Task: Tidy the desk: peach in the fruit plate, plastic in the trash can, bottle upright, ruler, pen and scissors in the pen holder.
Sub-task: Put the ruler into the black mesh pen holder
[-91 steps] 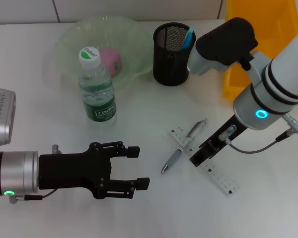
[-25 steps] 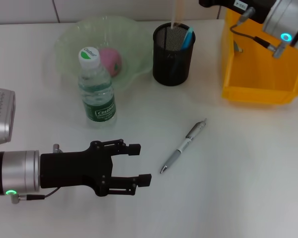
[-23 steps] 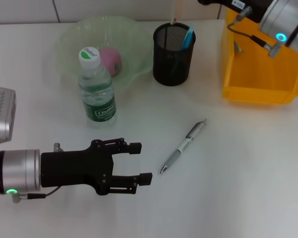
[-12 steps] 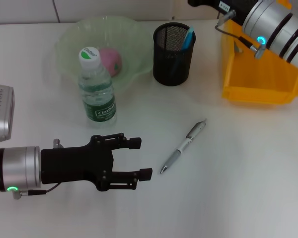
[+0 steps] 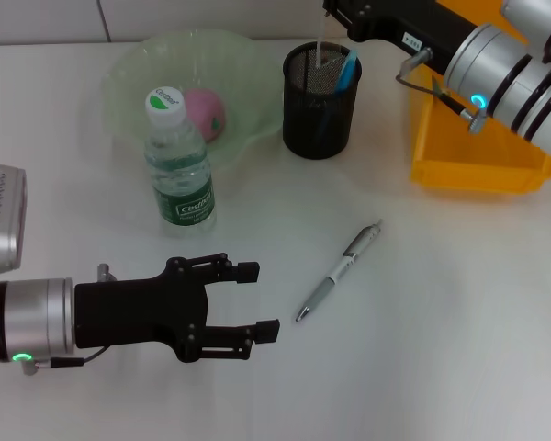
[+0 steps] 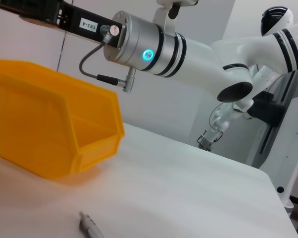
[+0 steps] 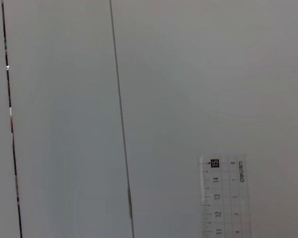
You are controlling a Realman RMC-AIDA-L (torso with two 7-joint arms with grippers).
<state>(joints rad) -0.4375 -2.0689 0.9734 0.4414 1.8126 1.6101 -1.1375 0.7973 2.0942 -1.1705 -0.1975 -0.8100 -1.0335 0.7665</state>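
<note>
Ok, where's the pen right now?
In the head view the pen lies on the table, centre-right, between the open left gripper and the orange bin.

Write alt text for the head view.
The right gripper holds a clear ruler upright over the mesh pen holder at the desk's far side. A pen lies mid-desk; the left gripper hovers open, near an upright bottle and a peach in the plate.

The white table (image 5: 441, 322) carries fruit plate (image 5: 129, 69), bottle (image 5: 179, 165), pen holder (image 5: 320, 92), yellow bin (image 5: 477, 156) and pen (image 5: 340, 269).
</note>
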